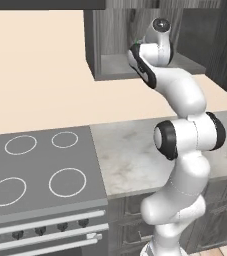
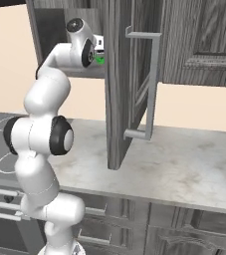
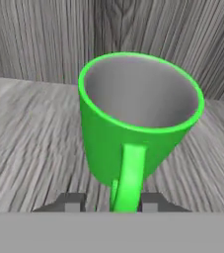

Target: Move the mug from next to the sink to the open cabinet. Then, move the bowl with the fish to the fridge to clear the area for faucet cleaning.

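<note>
Grey stovetop [image 1: 40,170] with white ring burners sits at the left of the left base view, and the pale marbled counter [image 1: 130,160] runs on to its right. Above the counter the open cabinet [image 1: 110,65] hangs on the wall, and the white arm reaches up into it. In the right base view the cabinet's door [image 2: 122,84] stands swung out with its bar handle [image 2: 152,84] facing the camera, and a sliver of the mug [image 2: 100,60] shows just past the wrist, inside the cabinet. In the hand view the green mug sits upright on the wood-grain shelf [image 3: 29,128], grey inside, its handle [image 3: 129,178] turned toward the camera. The tool [image 3: 111,202] has one dark fingertip on either side of that handle; I cannot tell whether they press on it.
</note>
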